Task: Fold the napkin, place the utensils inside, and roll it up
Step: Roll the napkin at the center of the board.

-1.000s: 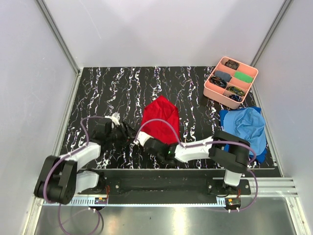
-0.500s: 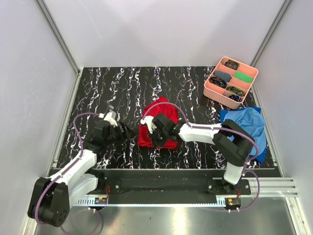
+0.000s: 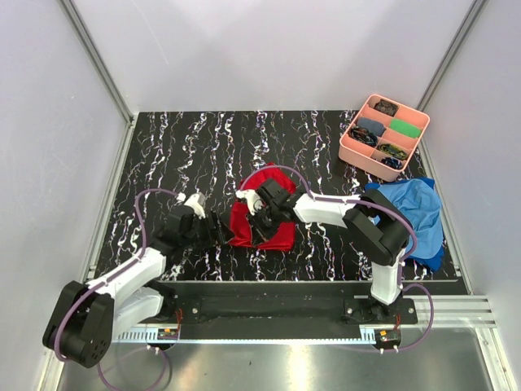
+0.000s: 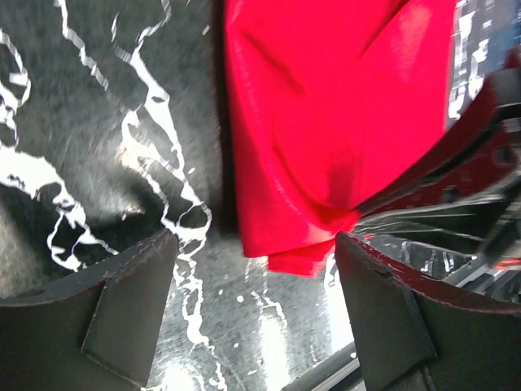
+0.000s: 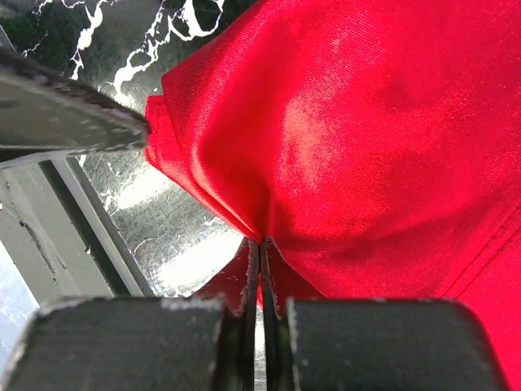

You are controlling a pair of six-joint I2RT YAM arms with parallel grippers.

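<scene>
Marbled black table (image 3: pixel 163 147) — right gripper (image 5: pixel 262 254) pinches napkin (image 5: pixel 366 122); left gripper (image 4: pixel 254 248) gapes.

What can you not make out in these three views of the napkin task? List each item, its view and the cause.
- Utensils: in no view; whether the napkin covers them cannot be told.
- Napkin's middle, top view: hidden by the right gripper.
- Pink tray contents, top view: too small to name.
- Blue cloth, top view: partly hidden by the right arm.
</scene>
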